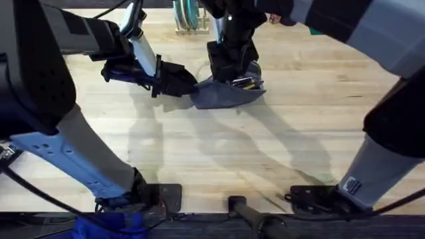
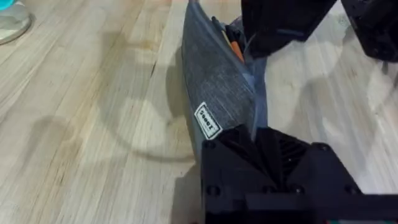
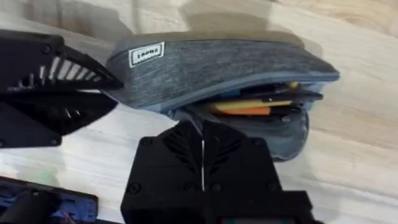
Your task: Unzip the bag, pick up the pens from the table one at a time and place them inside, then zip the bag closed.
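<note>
Wooden table (image 1: 199, 153) is bearing the bag (image 1: 222, 95) at its far middle. Blue-grey fabric is sagging, probably soft and light; an end or the zipper edge looks the best hold. Left gripper (image 1: 178, 81) is clamping the bag's left end; right gripper (image 1: 234, 66) is pinching closed at the open zipper edge. Pens (image 3: 261, 102) are lying inside, partly hidden; the pull tab is hard to make out.

1. Upright on the table (image 3: 360, 155) — the bag (image 3: 224, 68), blue-grey fabric, white label near one end.
2. Gaping open along the zipper — yellow and orange pens (image 3: 255, 107) inside.
3. Pinched at the near edge by the right gripper (image 3: 202, 134), fingers together.
4. Clamped at the label end by the left gripper (image 3: 93, 93).
</note>
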`<state>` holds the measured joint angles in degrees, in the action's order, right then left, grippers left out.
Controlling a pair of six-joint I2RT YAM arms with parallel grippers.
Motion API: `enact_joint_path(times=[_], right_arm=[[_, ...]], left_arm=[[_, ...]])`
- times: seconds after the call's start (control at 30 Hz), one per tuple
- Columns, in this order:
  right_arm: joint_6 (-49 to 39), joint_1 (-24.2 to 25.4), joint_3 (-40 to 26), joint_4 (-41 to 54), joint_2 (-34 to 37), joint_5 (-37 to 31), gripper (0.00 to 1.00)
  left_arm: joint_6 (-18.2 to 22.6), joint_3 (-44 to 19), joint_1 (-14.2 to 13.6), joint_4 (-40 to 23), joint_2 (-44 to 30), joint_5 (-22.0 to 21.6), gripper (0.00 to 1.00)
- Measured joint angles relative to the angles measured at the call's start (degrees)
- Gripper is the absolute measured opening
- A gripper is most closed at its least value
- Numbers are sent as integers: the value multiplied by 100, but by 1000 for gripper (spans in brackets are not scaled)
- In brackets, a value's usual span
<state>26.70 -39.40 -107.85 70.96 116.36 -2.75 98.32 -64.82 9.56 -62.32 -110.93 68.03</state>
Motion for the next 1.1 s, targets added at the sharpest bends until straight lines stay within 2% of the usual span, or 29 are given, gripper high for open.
enact_joint_path(times=[0.27, 0.53, 0.83, 1.1], right_arm=[[-24, 88, 0, 145, -206, -174, 33], [-44, 596, -2, 372, -361, -649, 33], [-277, 727, -1, 655, -361, -779, 33], [-302, 1145, -2, 752, -361, -828, 33]], left_arm=[[1, 0, 0, 2, 0, 13, 42], [0, 0, 37, 4, -2, -72, 42], [0, 0, 39, 4, -2, -76, 42], [0, 0, 39, 4, 0, -76, 42]])
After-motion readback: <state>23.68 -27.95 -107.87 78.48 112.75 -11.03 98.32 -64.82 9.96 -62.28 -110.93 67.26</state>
